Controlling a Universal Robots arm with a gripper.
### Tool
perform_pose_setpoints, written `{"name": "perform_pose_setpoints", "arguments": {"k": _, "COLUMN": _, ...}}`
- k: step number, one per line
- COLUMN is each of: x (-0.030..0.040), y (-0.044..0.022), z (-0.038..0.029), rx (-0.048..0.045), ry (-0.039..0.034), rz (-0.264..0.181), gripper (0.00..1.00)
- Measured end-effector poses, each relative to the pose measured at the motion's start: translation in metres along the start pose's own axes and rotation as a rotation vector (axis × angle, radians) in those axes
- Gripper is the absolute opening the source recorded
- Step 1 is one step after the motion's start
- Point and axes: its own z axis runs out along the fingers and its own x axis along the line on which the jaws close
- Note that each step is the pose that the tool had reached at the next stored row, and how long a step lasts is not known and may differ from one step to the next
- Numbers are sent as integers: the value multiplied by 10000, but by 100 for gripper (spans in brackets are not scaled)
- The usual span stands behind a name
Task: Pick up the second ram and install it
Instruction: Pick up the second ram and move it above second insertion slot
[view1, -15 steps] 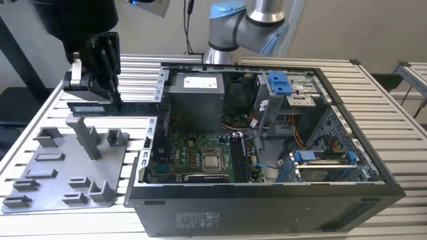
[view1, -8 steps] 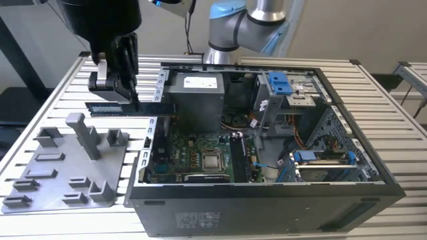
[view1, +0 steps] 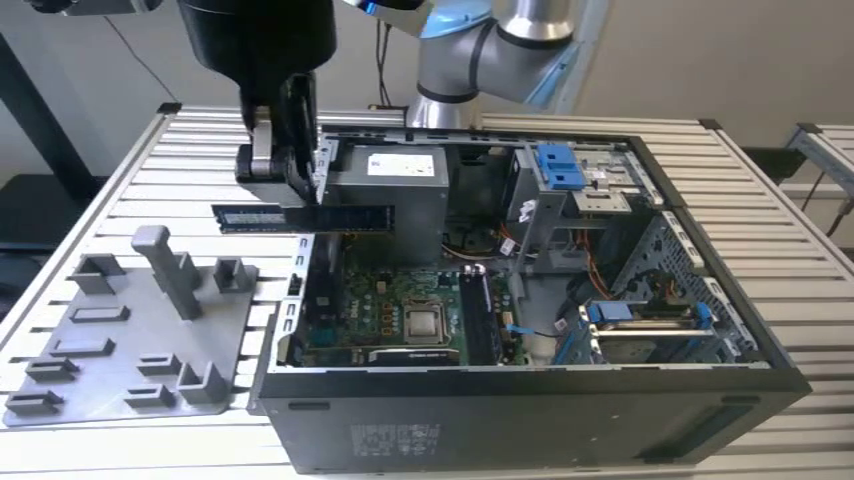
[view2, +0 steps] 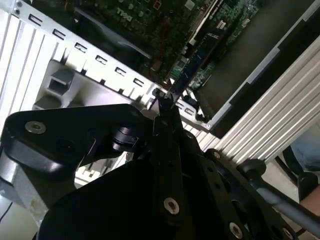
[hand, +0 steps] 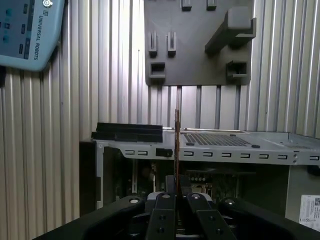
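The jaws are clamped mid-length on the second ram (view1: 304, 217), held level over the open case's (view1: 534, 395) wall, left of centre in the exterior view; carrying it well, I judge, calls for a square, untilted stick clear of that metal rim.

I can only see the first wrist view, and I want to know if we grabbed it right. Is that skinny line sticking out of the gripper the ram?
Observer: Yes. In the exterior view the second ram is a long, flat, dark stick, held level by the gripper near its middle.
Operator: Is it plugged into the computer?
Observer: No. It hangs in the air over the edge of the open case on the exterior view's left, with one end showing against the grey power-supply box.
Operator: What's down inside?
Observer: The green motherboard lies on the case's floor, lower than the stick.
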Motion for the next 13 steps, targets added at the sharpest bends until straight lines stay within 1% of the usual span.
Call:
{"name": "perform_pose_setpoints", "arguments": {"k": 5, "x": 1, "y": -172, "z": 1, "rx": 0, "ry": 1, "rz": 0, "gripper": 14}}
{"name": "perform_pose_setpoints", "arguments": {"k": 13, "x": 3, "y": -424, "z": 4, "rx": 0, "ry": 0, "rz": 1, "gripper": 14}}
